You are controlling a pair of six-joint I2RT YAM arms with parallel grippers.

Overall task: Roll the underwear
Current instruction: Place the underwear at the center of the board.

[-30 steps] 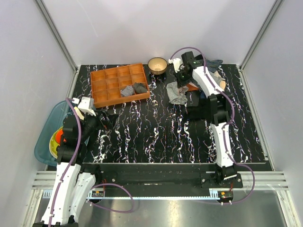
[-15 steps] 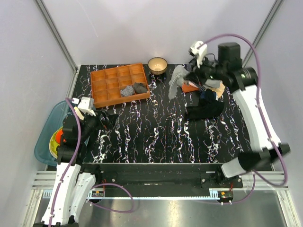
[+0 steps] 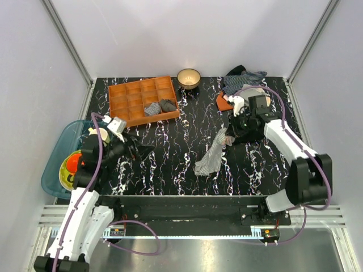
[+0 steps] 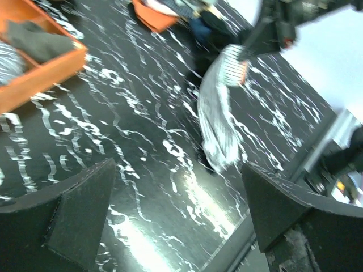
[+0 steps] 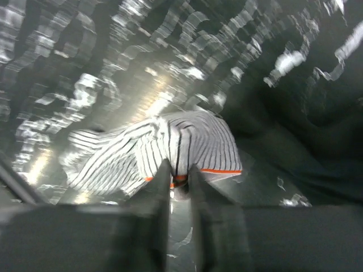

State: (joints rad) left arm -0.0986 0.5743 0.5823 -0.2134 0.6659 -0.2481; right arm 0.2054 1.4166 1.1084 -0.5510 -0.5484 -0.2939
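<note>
- Right gripper (image 3: 227, 137) pinches the underwear (image 3: 211, 157) by its tagged end; cloth runs lengthwise toward the table's (image 3: 170, 141) near edge.
- Left gripper (image 3: 138, 152) spread wide, farther off, leftward.

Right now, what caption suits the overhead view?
Right gripper holds the striped underwear by one edge over the table; left gripper stands open.

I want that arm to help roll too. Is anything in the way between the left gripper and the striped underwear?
No. Only bare table lies between the open left gripper and the underwear, which the right gripper pinches at its orange-trimmed edge.
</note>
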